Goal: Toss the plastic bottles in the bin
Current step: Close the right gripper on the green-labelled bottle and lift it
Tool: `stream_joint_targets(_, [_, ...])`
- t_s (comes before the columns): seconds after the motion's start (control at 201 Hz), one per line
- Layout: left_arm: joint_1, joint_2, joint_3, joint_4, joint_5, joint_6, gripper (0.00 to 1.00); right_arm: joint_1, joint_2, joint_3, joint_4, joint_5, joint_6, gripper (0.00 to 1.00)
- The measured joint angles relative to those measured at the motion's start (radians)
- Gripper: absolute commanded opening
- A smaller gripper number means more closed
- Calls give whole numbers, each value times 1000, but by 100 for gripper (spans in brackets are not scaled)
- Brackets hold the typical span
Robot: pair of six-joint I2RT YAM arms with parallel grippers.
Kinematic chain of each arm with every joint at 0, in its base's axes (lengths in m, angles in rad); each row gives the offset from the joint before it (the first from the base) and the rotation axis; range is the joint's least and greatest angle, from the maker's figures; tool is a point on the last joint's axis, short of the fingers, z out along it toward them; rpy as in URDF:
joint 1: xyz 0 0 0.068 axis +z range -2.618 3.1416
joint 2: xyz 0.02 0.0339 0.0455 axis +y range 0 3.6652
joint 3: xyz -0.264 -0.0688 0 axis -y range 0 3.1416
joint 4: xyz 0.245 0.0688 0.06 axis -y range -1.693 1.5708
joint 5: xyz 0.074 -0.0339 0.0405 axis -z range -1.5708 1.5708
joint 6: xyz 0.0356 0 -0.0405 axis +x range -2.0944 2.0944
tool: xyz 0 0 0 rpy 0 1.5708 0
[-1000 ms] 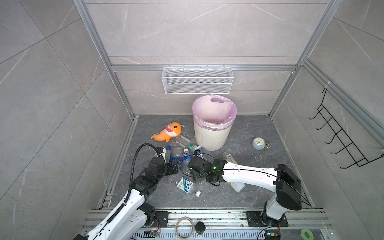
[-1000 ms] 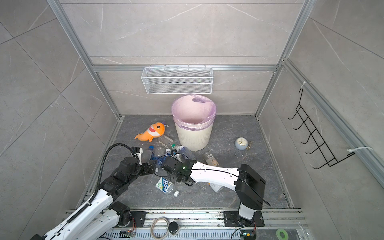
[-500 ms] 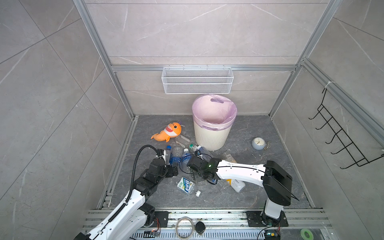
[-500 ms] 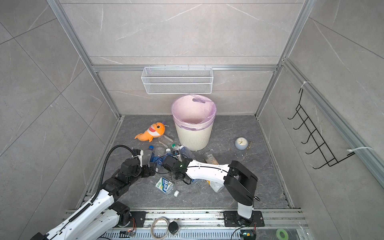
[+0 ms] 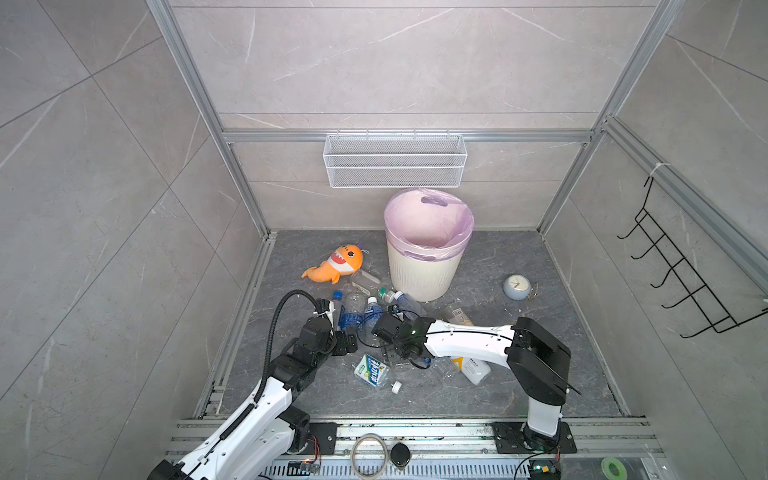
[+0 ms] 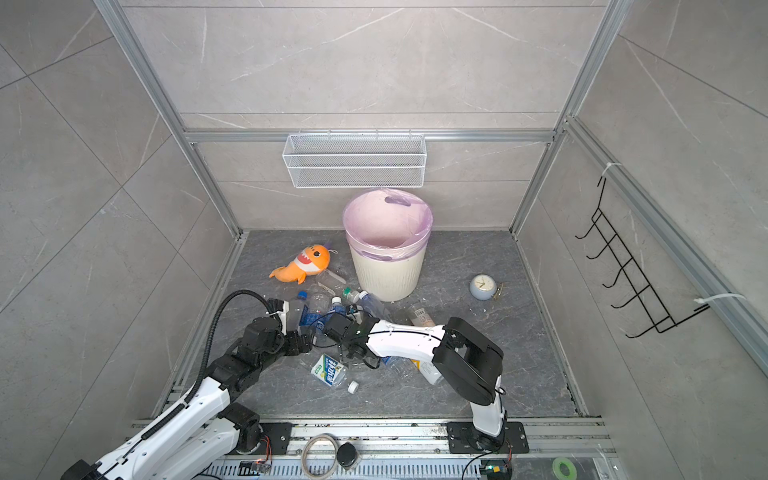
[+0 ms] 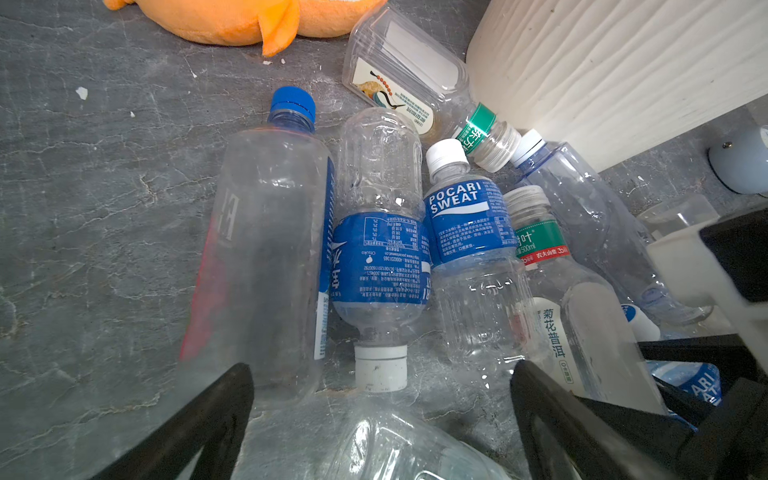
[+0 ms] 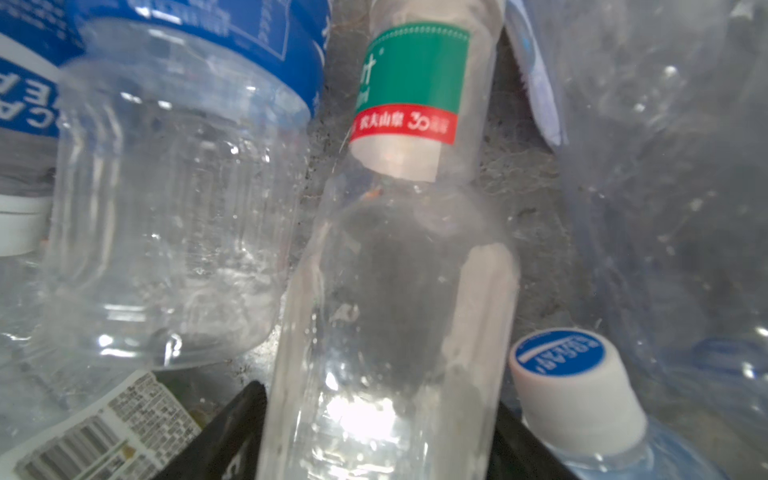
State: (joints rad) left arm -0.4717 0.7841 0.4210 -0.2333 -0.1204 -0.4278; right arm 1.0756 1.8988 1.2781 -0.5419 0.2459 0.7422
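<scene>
Several plastic bottles lie in a heap on the floor in front of the bin, which shows in both top views. My right gripper reaches into the heap, and its fingers press both sides of a clear bottle with a green and red label, also seen in the left wrist view. My left gripper hangs open just over another clear bottle, beside a blue-capped bottle and two blue-labelled ones. A green-white labelled bottle and a white bottle lie nearer the front.
An orange shark plush lies left of the bin and a small grey clock to its right. A white cap sits on the green-white labelled bottle. A wire basket hangs on the back wall, a black hook rack on the right wall.
The right arm swung its elbow leftward and pushed deeper into the heap, and its jaws narrowed onto the green-labelled bottle. The left arm barely moved.
</scene>
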Motion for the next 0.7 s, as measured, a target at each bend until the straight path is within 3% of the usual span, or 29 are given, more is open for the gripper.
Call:
stream_joint_targets(0.363, [0,16,0,2,1,0,98,-5,-4,-29,47,5,11,58])
stream_joint_targets(0.697, [0,28,0,3,20,0,99,16,-217,-217,175,70,-12,50])
